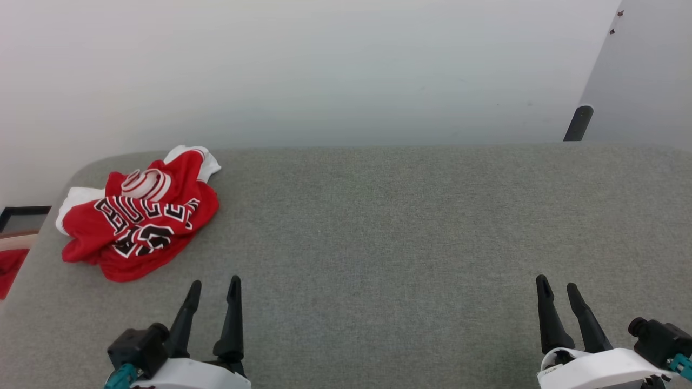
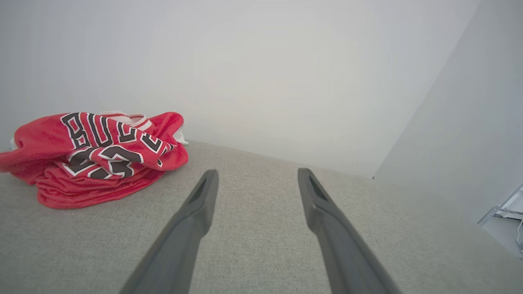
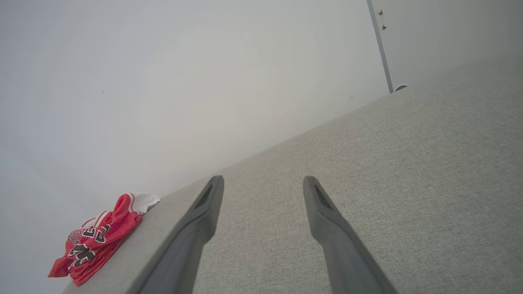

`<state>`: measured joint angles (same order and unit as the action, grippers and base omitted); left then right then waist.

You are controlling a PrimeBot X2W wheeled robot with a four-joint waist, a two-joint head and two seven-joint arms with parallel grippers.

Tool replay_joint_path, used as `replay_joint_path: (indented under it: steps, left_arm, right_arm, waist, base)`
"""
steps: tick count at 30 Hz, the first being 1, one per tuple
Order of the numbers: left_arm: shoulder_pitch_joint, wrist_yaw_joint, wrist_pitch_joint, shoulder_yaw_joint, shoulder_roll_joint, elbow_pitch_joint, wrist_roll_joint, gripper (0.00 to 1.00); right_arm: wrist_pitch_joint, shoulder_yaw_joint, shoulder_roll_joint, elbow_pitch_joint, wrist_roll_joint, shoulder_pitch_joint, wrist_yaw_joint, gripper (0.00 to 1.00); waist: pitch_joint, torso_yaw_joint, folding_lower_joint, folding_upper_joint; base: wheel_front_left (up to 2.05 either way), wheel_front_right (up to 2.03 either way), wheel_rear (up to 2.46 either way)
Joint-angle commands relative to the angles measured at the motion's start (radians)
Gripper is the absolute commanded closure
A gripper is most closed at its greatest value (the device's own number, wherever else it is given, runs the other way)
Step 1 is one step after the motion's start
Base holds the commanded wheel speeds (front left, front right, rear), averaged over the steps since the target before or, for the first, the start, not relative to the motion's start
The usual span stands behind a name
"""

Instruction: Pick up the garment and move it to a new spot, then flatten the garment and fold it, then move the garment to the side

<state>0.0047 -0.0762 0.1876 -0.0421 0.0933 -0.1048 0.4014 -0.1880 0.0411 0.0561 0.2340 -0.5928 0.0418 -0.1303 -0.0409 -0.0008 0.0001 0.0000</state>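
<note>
Shirt: I see the red shirt (image 1: 138,216) in a crumpled heap. Its black letters and number face up, all bent by the folds. A striped collar and bits of white sleeve poke out at the top.
Where the shirt is: It sits on the far left corner of the table (image 1: 389,232), close to the back edge. In my left wrist view the shirt (image 2: 94,155) is up and to the left of the fingers. In my right wrist view it (image 3: 96,239) looks small and far off, by the table's edge.
Table: It has a grey cloth top with a rounded left corner.
Left gripper: My left gripper (image 1: 215,281) is near the shirt but not touching it. Its fingers are spread apart with nothing between them (image 2: 257,172).
Right gripper: My right gripper (image 1: 556,282) is well apart from the shirt, over the right side of the table. Its fingers are spread too and hold nothing (image 3: 263,179).
Wall: A plain white wall (image 1: 324,65) stands behind the table.
Pole: A dark pole (image 1: 578,123) sticks up past the far right edge.
Cloth: A bit of red cloth (image 1: 11,273) shows at the left, below the table.
</note>
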Motion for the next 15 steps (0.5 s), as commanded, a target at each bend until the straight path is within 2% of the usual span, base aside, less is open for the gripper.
replay_joint_path:
  steps: [1, 15]
  left_arm:
    - [0.002, -0.004, 0.01, 0.002, -0.001, 0.012, -0.029, 0.0]
    - [0.024, -0.016, 0.039, 0.012, -0.015, 0.02, -0.155, 0.0]
  right_arm:
    - [-0.009, 0.003, -0.001, -0.008, 0.023, -0.005, -0.001, 0.0]
    - [-0.039, 0.017, -0.004, -0.01, 0.127, -0.016, -0.001, 0.0]
  waist:
    - [-0.001, 0.0, -0.0001, 0.0]
    - [-0.018, 0.002, -0.0001, 0.0]
  base:
    - [0.0, 0.0, 0.0]
    - [0.0, 0.0, 0.0]
